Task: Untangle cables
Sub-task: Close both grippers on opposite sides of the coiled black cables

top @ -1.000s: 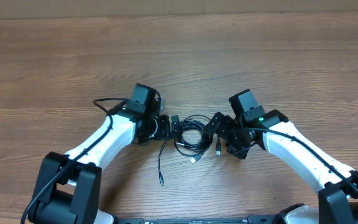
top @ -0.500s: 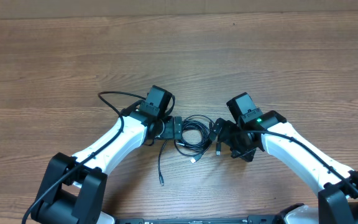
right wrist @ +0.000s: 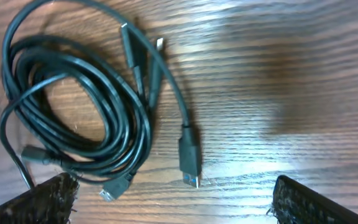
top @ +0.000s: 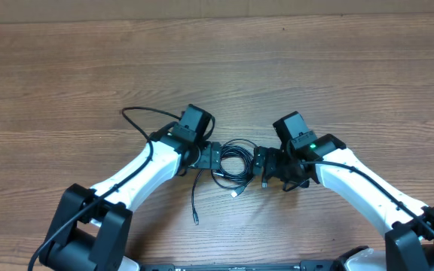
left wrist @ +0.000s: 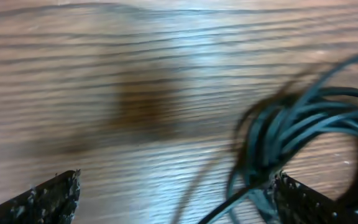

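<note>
Wooden table (top: 217, 68) fills overhead view, brown grain running 9 to 3 o'clock. Paler tan strip (top: 202, 9) along 12 o'clock edge. Soft whitish glare on wood in wrist views.

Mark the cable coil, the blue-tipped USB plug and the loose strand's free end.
cable coil (right wrist: 138, 134): right wrist view, on the bunched right side of the loop.
USB plug (right wrist: 189, 157): right wrist view, on the plug's black body.
loose strand (top: 196, 219): overhead view, on its free end.
</note>
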You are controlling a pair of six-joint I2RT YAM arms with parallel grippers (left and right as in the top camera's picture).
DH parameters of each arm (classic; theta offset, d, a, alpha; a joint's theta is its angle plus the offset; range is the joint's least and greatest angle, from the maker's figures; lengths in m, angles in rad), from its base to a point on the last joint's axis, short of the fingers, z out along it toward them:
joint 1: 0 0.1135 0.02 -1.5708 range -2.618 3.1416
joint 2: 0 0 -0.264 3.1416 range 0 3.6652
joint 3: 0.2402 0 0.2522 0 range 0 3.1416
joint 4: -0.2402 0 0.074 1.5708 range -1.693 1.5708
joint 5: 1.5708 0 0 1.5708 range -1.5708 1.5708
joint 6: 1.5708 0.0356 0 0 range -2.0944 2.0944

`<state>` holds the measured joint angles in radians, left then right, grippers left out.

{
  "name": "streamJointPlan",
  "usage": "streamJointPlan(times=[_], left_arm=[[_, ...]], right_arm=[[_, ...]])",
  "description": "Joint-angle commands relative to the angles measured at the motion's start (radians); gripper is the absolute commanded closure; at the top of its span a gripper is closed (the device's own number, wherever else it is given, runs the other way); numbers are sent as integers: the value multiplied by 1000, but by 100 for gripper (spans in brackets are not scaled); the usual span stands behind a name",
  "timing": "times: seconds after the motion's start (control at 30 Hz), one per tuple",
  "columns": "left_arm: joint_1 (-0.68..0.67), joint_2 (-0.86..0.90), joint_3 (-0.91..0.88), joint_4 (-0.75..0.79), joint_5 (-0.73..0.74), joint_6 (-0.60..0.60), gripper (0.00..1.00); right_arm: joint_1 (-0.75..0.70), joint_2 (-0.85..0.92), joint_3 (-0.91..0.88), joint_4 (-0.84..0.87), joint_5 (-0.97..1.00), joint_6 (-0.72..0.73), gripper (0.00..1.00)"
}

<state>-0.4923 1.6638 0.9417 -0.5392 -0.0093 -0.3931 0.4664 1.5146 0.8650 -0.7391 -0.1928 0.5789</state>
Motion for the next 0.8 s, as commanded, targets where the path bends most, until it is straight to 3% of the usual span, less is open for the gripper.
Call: streamJointPlan(times=[0.0, 0.37, 0.77], left_arm=[[-32, 49, 22, 44, 101, 93, 0], [-71, 125, 23, 80, 69, 103, 0], [-71, 125, 23, 82, 2, 132, 1]], right_arm=[[37, 1, 6, 15, 13, -118, 0], [95, 16, 5, 11, 137, -124, 0], [96, 192, 5, 134, 51, -124, 0]])
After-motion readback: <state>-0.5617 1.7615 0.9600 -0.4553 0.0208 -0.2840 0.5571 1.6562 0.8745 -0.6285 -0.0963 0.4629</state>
